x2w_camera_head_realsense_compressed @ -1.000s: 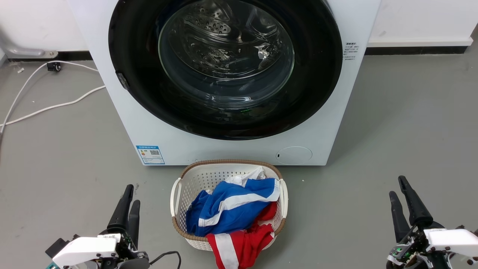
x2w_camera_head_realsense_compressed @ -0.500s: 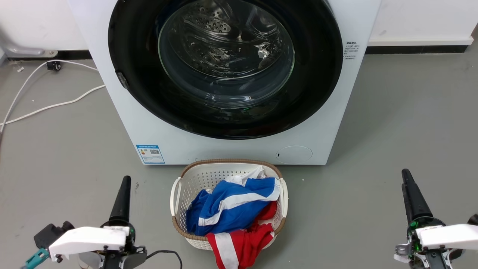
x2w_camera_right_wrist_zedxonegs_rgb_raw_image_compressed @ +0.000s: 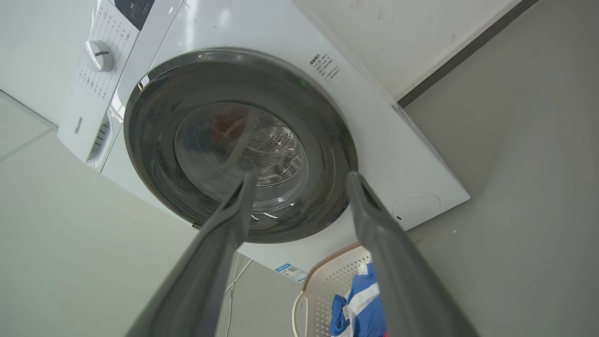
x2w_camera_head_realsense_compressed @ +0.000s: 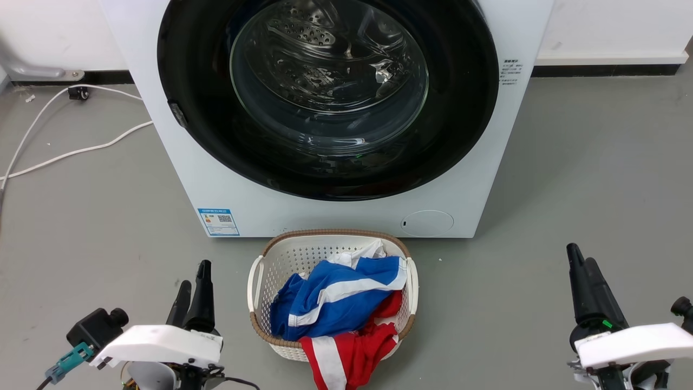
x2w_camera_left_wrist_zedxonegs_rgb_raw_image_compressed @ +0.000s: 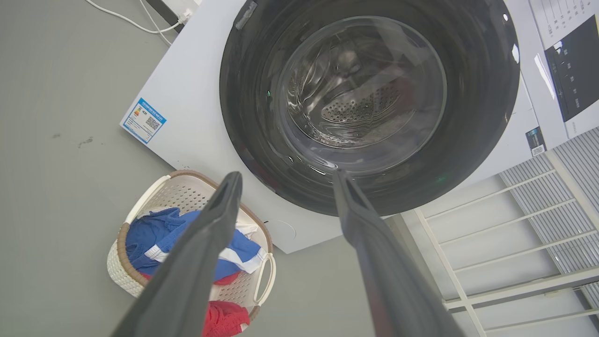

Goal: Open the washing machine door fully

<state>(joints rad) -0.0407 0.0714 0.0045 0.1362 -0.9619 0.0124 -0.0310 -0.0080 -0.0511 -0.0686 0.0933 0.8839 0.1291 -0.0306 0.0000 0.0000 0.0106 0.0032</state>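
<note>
The white washing machine (x2w_camera_head_realsense_compressed: 335, 216) stands straight ahead on the grey floor. Its washing machine door (x2w_camera_head_realsense_compressed: 460, 108), a wide glossy black rim around clear glass, lies shut flat against the front. A small grey tab (x2w_camera_head_realsense_compressed: 177, 115) sits on the rim's left edge. My left gripper (x2w_camera_head_realsense_compressed: 195, 283) hovers low at the lower left, well short of the machine. The right gripper (x2w_camera_head_realsense_compressed: 580, 254) hovers at the lower right. In the left wrist view the left gripper (x2w_camera_left_wrist_zedxonegs_rgb_raw_image_compressed: 285, 174) is open and empty before the door (x2w_camera_left_wrist_zedxonegs_rgb_raw_image_compressed: 477, 117). The right gripper (x2w_camera_right_wrist_zedxonegs_rgb_raw_image_compressed: 300, 177) is likewise open and empty before the door (x2w_camera_right_wrist_zedxonegs_rgb_raw_image_compressed: 149, 140).
A white laundry basket (x2w_camera_head_realsense_compressed: 325, 234) with a brown woven rim stands on the floor right in front of the machine, between my grippers, holding blue and red clothes (x2w_camera_head_realsense_compressed: 335, 298). White cables (x2w_camera_head_realsense_compressed: 81, 151) trail over the floor at the left. A wall runs behind.
Both wrists have rolled, so each gripper shows two fingers again. The left gripper has shifted a little right, the right gripper a little left. The door has not moved.
</note>
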